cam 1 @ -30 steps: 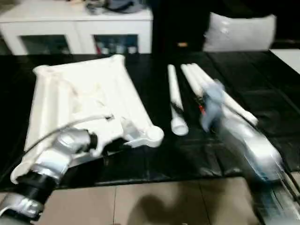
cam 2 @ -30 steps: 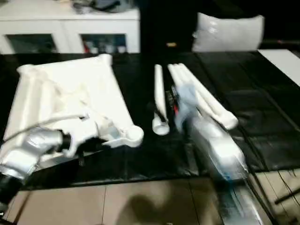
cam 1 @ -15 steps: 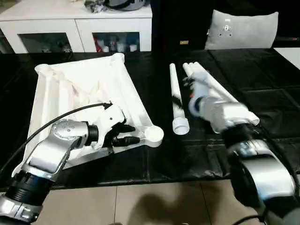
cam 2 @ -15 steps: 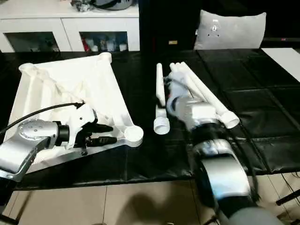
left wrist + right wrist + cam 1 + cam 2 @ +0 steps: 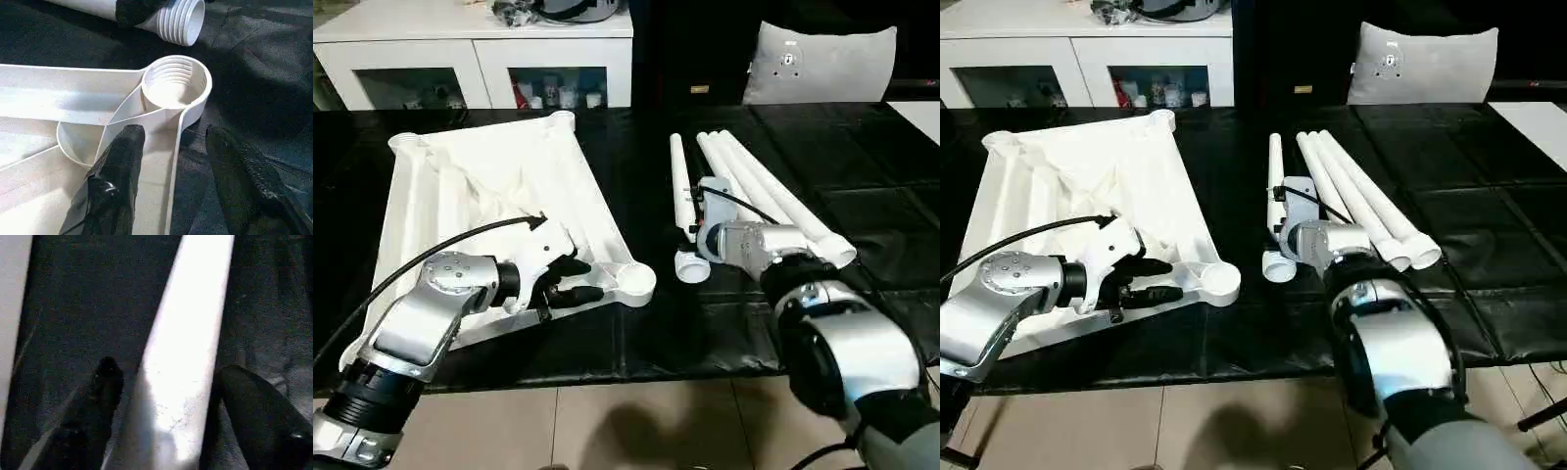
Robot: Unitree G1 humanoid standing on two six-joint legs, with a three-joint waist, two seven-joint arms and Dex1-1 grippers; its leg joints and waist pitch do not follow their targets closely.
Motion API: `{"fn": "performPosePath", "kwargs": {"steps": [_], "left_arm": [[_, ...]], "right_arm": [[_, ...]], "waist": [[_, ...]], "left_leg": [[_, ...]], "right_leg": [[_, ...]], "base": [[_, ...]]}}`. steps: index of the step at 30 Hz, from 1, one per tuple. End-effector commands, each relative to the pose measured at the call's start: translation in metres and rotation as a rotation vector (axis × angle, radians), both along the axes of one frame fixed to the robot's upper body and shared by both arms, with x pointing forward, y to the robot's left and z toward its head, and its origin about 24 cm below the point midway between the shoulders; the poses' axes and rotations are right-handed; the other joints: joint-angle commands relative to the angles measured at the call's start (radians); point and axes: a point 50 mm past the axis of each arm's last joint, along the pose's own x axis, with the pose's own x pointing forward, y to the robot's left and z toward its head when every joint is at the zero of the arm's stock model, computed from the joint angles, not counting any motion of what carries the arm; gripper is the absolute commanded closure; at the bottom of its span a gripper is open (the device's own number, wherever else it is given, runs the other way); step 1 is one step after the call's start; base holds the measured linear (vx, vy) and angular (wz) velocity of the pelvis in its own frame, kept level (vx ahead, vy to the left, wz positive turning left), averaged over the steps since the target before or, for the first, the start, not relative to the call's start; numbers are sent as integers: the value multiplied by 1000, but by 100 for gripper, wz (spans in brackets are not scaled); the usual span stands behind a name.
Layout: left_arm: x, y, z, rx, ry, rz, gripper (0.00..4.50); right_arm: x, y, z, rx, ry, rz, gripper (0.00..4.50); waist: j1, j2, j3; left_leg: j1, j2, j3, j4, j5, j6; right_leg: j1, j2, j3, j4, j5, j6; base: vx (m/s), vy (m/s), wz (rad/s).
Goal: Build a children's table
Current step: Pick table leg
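Tabletop (image 5: 480,196) lies ribbed side up on the black desk (image 5: 862,176), its near corner socket (image 5: 177,83) facing upward. The left gripper (image 5: 176,161) straddles the rim just behind that socket, jaws about half open, one finger inside the rim and one outside, not yet clamped. Three legs (image 5: 773,196) lie bunched to the right; a fourth leg (image 5: 680,196) lies apart, its threaded end (image 5: 691,266) near the socket. The right gripper (image 5: 161,396) sits over this leg with jaws wide on either side of the tube; whether they press it cannot be told.

To do the step well: close squarely across the tube, near the threaded end for control; clamp the rim firmly so the top cannot slide; lift the leg clear of its neighbours; bring the threads down plumb onto the socket before turning, since a tilted start would likely cross-thread.
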Motion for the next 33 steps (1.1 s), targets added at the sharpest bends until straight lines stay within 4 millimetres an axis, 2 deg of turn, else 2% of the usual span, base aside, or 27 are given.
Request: {"fn": "performPosePath", "kwargs": {"steps": [1,8,9,15,20,21,25,28,31,33], "left_arm": [[-1,-1,2,16,-10,-6,220],[1,-1,1,15,-10,-9,220],[1,-2,1,15,-10,-12,220],[1,-2,1,13,-9,-15,220],[0,-2,1,13,-7,-15,220],[0,-2,1,12,-7,-14,220],[0,-2,1,10,-8,-10,220],[0,-3,0,11,-22,-2,220],[4,-4,0,12,-50,27,220],[7,-5,0,0,-69,54,220]], "right_arm": [[-2,-3,-4,-9,30,-4,143],[-4,-11,-6,-10,56,-21,194],[-3,-11,-6,-2,55,-26,204],[-4,-10,-6,14,57,-18,248],[-3,-10,-6,20,57,-13,262],[-3,-9,-5,19,56,-12,264],[-3,-10,-5,27,49,-13,265],[3,-9,3,99,-25,-47,265],[7,-10,9,108,-117,-39,265],[10,-12,14,127,-198,-32,265]], "waist": [[3,9,-62],[2,7,-62],[3,10,-62],[4,10,-62],[5,9,-63],[4,6,-62],[5,8,-62],[4,0,-62],[4,4,-64],[4,2,-64]], "left_leg": [[5,64,-17,-70,-92,-3],[6,64,-16,-70,-108,-6],[6,64,-17,-70,-105,-6],[6,65,-17,-70,-112,-5],[6,65,-17,-71,-110,-7],[6,65,-16,-71,-111,-6],[6,66,-17,-71,-112,-5],[5,66,-15,-71,-110,-3],[4,65,-16,-69,-88,4],[3,65,-15,-68,-80,13]], "right_leg": [[61,-88,51,-57,-65,-270],[60,-87,50,-59,-84,-269],[59,-87,50,-59,-78,-270],[59,-87,49,-59,-79,-274],[59,-87,48,-58,-78,-272],[59,-86,48,-59,-78,-272],[59,-87,49,-59,-87,-271],[59,-90,50,-61,-94,-267],[60,-89,49,-57,-70,-267],[60,-90,49,-58,-52,-268]], "base": [[0,0,0],[0,0,0],[0,0,0],[0,0,0],[0,0,0],[0,0,0],[0,0,0],[0,0,0],[0,0,0],[0,0,0]]}}
